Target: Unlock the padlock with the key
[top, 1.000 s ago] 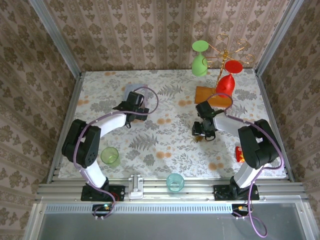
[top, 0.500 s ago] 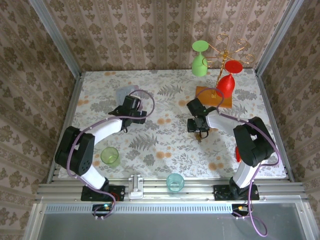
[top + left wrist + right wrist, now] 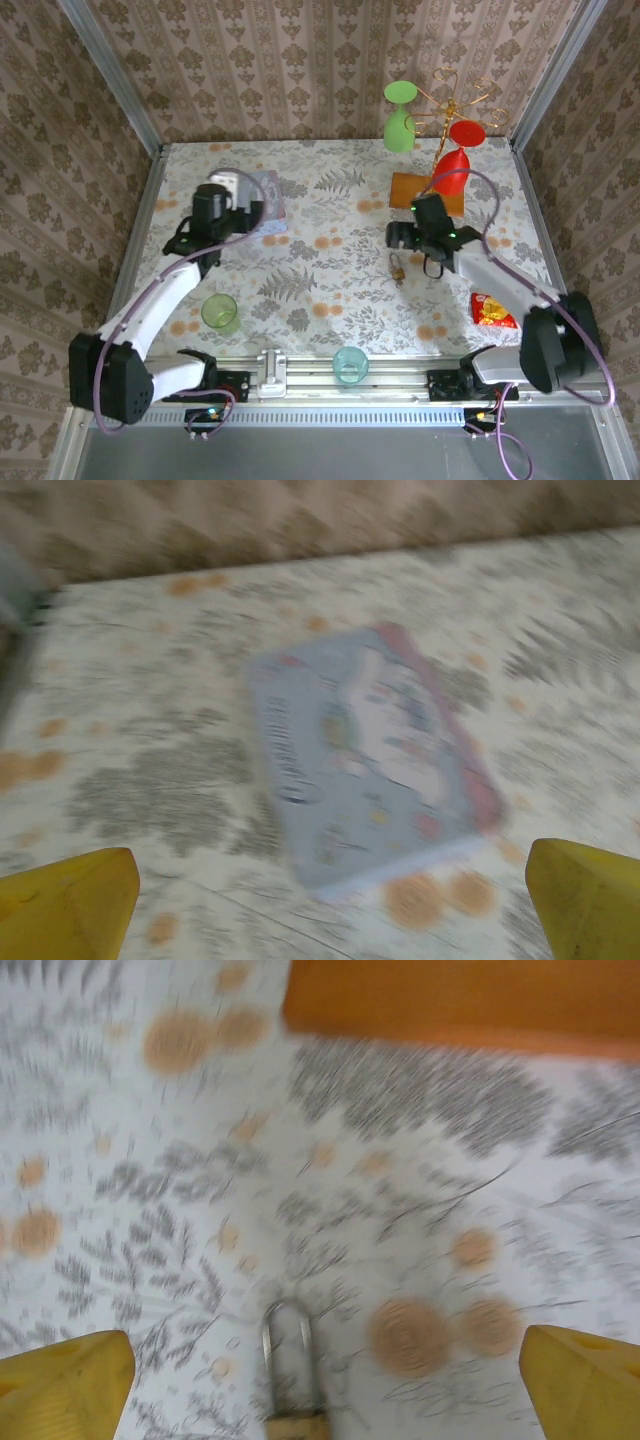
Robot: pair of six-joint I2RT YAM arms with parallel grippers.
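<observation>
A: The right end effector [image 3: 325, 1385]: released or clenched?

B: Released. Its yellow fingertips [image 3: 65, 1385] sit at the two lower corners of the right wrist view, wide apart and gripping nothing. The left end effector [image 3: 328, 905] is spread just as wide and is also empty. It faces a pale blue tin box [image 3: 370, 770] that lies toward the far left corner of the bench [image 3: 330, 300].

A: And the padlock?

B: The padlock [image 3: 296, 1426] lies loose on the floral cloth, between the right fingertips but touching neither. From above it sits right of the bench's middle, about halfway between the far and near edges, just on the near side of the right end effector.

A: How does it look?

B: It is small, with a brass-gold body and a thin grey metal shackle [image 3: 288, 1307] in a narrow arch pointing toward the far edge. The frame is blurred, so I cannot tell whether the shackle is latched.

A: What does each view add?

B: The wrist view gives the shackle's shape, though the frame's bottom edge cuts off the body. The top view shrinks the lock to a golden speck but places it. An orange board [image 3: 425, 190] lies beyond it toward the far right corner, and a red packet [image 3: 492, 310] lies by the right edge.
</observation>
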